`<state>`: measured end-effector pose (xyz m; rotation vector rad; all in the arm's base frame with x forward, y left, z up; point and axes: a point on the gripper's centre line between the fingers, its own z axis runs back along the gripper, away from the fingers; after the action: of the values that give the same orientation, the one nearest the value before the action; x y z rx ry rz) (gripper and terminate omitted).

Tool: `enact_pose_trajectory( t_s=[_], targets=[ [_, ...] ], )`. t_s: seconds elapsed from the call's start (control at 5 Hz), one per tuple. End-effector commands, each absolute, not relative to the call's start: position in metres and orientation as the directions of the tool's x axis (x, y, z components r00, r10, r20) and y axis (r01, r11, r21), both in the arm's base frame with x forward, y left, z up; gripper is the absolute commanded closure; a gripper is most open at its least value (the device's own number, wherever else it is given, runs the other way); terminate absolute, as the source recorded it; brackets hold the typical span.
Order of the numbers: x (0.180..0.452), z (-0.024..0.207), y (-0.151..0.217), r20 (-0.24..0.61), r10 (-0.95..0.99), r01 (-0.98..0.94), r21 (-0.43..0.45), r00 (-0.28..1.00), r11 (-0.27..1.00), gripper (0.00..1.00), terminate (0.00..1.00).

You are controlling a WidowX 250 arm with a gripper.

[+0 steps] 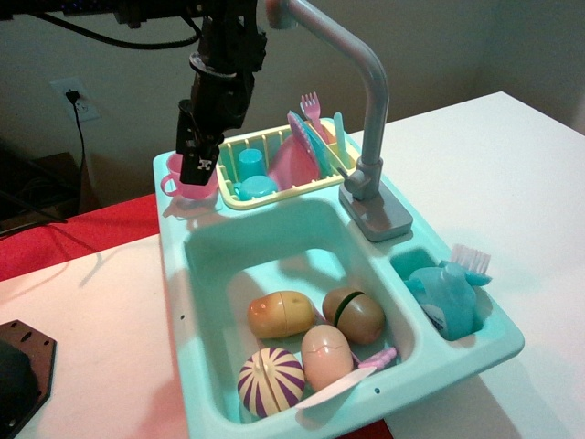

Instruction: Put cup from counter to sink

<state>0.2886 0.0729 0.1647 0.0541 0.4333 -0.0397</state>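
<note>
Your cup [183, 186] sits on the counter [174, 212] at the far left corner of the sink unit, just left of the yellow dish rack [274, 178], its loop handle pointing left. Judge it as very light, stiff, hollow plastic with a smooth, slippery skin: it will not crush, but it could squirt out or tip if pinched off-centre. The rim wall looks the surest hold, one finger inside and one outside; the handle is too small to trust. The claw [197, 169] hangs right at the cup's rim, covering much of it, and you cannot tell from this view how far its fingers are parted or whether they have the cup. The sink [206, 274] lies just near of the cup, its floor crowded toward the near end with toy eggs [324, 357], a potato [281, 314] and a knife [343, 384], so the bare far end looks the easier drop. The grey faucet [366, 119] stands to the right, clear of that path.
</note>
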Motion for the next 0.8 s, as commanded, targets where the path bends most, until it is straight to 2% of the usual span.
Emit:
enact_pose_trajectory(
  t_s=[0.0, 0.4, 0.6],
  targets=[
    [0.289, 0.165, 0.073, -0.421, -0.027, 0.05, 0.044, 0.907, 0.998, 0.0, 0.0],
    [0.297, 0.146, 0.075, -0.433, -0.004, 0.022, 0.036, 0.901, 0.999, 0.0, 0.0],
    [0.29, 0.142, 0.075, -0.403, 0.003, 0.021, 0.055, 0.915, 0.998, 1.0, 0.0]
  ],
)
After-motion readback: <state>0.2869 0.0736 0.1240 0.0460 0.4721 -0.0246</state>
